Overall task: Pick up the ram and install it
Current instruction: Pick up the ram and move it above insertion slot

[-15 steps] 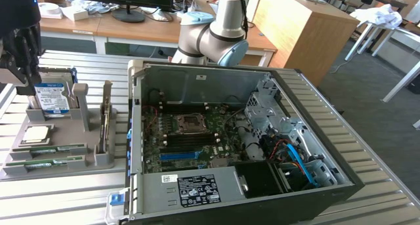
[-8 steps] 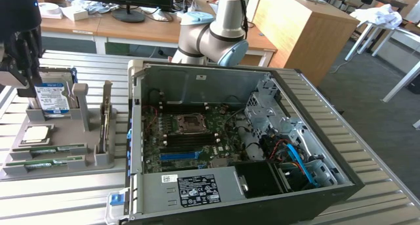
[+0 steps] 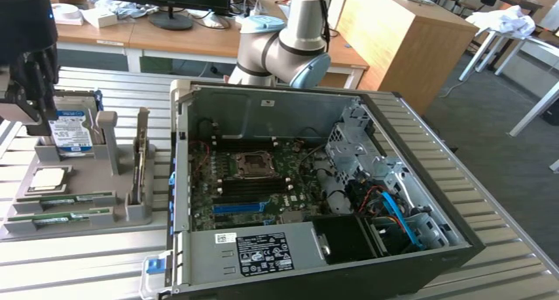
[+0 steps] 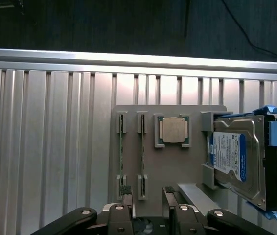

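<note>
Claw (image 4: pixel 147 193): two dark fingers spread apart, nothing between them. It hangs above the flat grey plastic holder tray (image 4: pixel 128 115), touching nothing.

The ram (image 4: pixel 142 152) is a long, thin green circuit-board stick. It stands on edge in a tray slot, just beside the recess that holds the processor. A second like stick (image 4: pixel 121 152) stands parallel to it, nearer the tray's outer edge.

Key relation: the ram lies below the claw, and its near end falls within the gap between the fingers. Its long axis runs straight away from the claw, square to the line joining the fingertips. By my reading, the fingers would close across the stick's thin faces and not its length. The second stick sits just outside the gap.

Tray contents:
- both sticks
- a small square silver processor chip (image 4: pixel 173 129) in its recess
- a silver hard drive with a blue-white label (image 4: pixel 236 161), propped at the tray's far side from the sticks

Beside the tray stands an open black-and-grey computer case (image 3: pixel 349 116) with a green motherboard (image 3: pixel 253 182) inside (I cannot tell whether its memory slots are filled). Neither stick has left the tray.
</note>
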Available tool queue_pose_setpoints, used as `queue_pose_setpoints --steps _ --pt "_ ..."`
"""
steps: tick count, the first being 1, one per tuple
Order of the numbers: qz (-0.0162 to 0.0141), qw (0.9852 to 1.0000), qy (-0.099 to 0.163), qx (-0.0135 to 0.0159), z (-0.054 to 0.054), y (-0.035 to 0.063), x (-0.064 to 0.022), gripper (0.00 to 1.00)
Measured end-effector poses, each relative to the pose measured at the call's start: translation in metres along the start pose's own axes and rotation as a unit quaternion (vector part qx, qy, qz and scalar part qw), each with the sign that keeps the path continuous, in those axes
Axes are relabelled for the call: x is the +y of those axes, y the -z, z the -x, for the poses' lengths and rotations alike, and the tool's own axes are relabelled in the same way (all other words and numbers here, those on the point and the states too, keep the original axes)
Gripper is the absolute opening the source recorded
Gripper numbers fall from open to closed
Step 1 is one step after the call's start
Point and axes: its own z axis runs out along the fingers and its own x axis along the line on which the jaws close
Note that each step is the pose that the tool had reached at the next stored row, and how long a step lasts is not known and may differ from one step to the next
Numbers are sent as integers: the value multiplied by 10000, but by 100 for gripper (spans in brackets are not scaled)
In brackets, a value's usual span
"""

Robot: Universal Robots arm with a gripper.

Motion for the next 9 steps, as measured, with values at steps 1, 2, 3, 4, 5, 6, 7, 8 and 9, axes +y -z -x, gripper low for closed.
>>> queue_pose_setpoints --steps 1,2,3,4,5,6,7,8,9 --pt "-2 10000 0 0 0 -10 0 37" --pt "-3 10000 0 0 -1 -19 0 37" --pt "-4 10000 0 0 -1 -29 -1 37" --pt "-6 10000 0 1 -2 -39 -1 37" --pt "-8 10000 0 0 -2 -51 -1 37" --pt "-10 10000 0 1 -2 -64 -1 37" --pt "-12 10000 0 1 -3 -76 -1 37" --pt "-14 10000 0 0 -3 -88 -1 37" --pt "-16 10000 1 1 -4 -99 -2 37"
